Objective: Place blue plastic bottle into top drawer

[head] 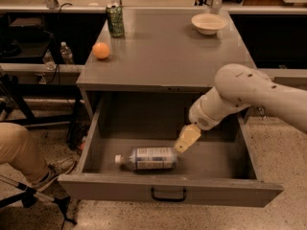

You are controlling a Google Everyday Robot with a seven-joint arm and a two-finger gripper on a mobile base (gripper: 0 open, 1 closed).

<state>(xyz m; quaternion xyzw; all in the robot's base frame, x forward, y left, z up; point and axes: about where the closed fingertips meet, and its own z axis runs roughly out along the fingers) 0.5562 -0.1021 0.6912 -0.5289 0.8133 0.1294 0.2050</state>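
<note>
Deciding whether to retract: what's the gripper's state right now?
Gripper: open or closed cannot be told; it is in the drawer, just above the base end of the lying bottle.

Claw (187, 139) over drawer (169, 190), arm (249, 87) cropped right

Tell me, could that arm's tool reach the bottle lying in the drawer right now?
Probably yes. The tool hangs inside the open drawer, right by the bottle at its base end. The bottle lies on its side with nothing over it or between them.

In top drawer (168, 189) — blue plastic bottle (148, 158) lying, cap left; gripper (187, 139) just beside its right end.
</note>
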